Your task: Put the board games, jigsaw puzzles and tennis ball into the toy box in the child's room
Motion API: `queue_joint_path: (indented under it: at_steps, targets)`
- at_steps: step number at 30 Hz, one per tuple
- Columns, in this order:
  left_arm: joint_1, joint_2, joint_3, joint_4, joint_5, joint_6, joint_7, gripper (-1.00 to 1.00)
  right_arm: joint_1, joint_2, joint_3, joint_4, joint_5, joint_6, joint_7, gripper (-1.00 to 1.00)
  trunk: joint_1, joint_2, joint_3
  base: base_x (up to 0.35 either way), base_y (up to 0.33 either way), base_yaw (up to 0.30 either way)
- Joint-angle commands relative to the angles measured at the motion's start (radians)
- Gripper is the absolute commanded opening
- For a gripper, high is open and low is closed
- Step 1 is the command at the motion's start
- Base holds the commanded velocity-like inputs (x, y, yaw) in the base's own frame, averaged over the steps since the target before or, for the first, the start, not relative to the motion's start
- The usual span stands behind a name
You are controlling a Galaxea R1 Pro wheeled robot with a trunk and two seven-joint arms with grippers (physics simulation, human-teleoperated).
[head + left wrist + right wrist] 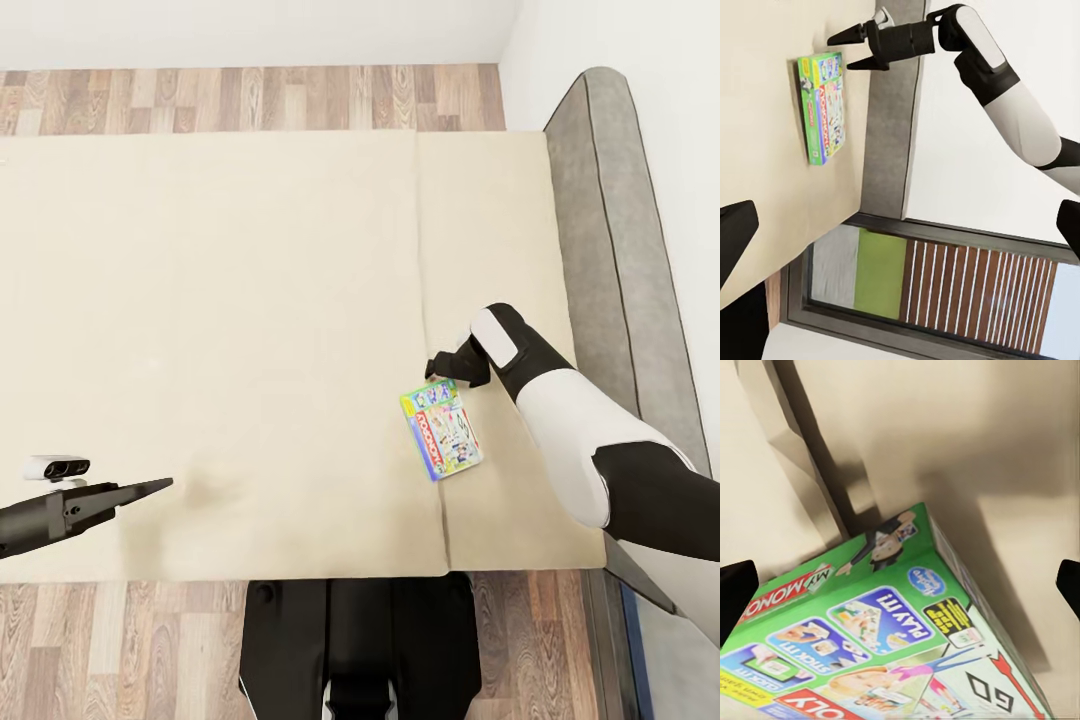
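A bedroom in a home, probably a child's.
A wide beige bed (250, 350) with grey headboard (610, 250) stands on plank floor (250, 100) between white walls (620, 60); a Monopoly box (441, 429) lies on it.

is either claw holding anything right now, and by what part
Nothing is held. The right claw is open, poised beside the Monopoly board game on the bed; the left claw hangs free over the mattress.
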Motion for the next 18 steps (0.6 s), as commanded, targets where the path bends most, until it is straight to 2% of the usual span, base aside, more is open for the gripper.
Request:
queue_joint_path:
  at_steps: [1,18]
  targets:
    - [0.0,0.0,0.0,0.0,-0.001,0.01,-0.004,1.0,0.0,-0.001,0.006,0.001,-0.011,0.002,-0.008,1.0,0.001,-0.002,-0.001,0.0,0.0,0.0]
    - [0.0,0.001,0.0,0.0,-0.001,0.01,-0.004,1.0,0.0,0.0,0.006,0.042,-0.011,0.002,-0.008,1.0,0.001,-0.002,0.001,0.0,0.0,0.0]
